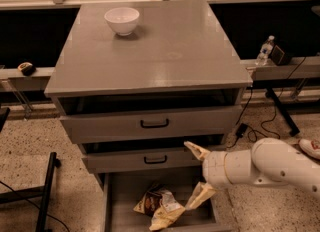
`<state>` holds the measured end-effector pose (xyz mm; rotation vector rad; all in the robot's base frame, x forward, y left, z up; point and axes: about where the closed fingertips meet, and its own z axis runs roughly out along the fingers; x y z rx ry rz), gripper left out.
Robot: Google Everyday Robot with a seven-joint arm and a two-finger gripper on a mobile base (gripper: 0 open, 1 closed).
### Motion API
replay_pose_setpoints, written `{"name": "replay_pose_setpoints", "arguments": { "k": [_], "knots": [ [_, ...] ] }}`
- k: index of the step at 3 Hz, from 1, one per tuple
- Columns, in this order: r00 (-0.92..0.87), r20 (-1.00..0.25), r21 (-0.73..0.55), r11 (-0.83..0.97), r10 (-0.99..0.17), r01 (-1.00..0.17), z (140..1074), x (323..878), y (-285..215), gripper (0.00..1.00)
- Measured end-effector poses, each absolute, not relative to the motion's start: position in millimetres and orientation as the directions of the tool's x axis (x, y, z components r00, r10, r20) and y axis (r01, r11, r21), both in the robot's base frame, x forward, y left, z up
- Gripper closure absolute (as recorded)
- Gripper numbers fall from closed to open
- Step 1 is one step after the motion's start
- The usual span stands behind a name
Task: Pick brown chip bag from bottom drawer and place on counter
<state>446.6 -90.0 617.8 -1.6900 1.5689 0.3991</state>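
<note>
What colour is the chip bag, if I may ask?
The chip bag is pale yellow with brown patches, camera view; open claw beside it.

Tan two-finger gripper (198,173) spread wide at the pulled-out shallow grey bottom drawer (122,196).
Wrinkly yellow-brown foil chip bag (159,206) at gripper's 8 o'clock; round white bowl (122,20) at glossy grey counter's (160,51) 11 o'clock.
</note>
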Motion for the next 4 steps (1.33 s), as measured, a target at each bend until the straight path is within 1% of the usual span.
{"name": "replay_pose_setpoints", "arguments": {
  "k": [1, 2, 3, 4],
  "knots": [
    [0.199, -0.7, -0.33, 0.063, -0.686, -0.942, 556.3, 452.2, -84.7, 0.0],
    [0.247, -0.717, -0.332, 0.007, -0.652, -0.943, 479.0, 449.1, -74.4, 0.0],
    [0.35, -0.786, -0.359, -0.085, -0.509, -0.929, 422.1, 466.6, -44.7, 0.0],
    [0.344, -0.799, -0.355, -0.074, -0.493, -0.932, 417.7, 468.6, -47.3, 0.0]
  ]
}}
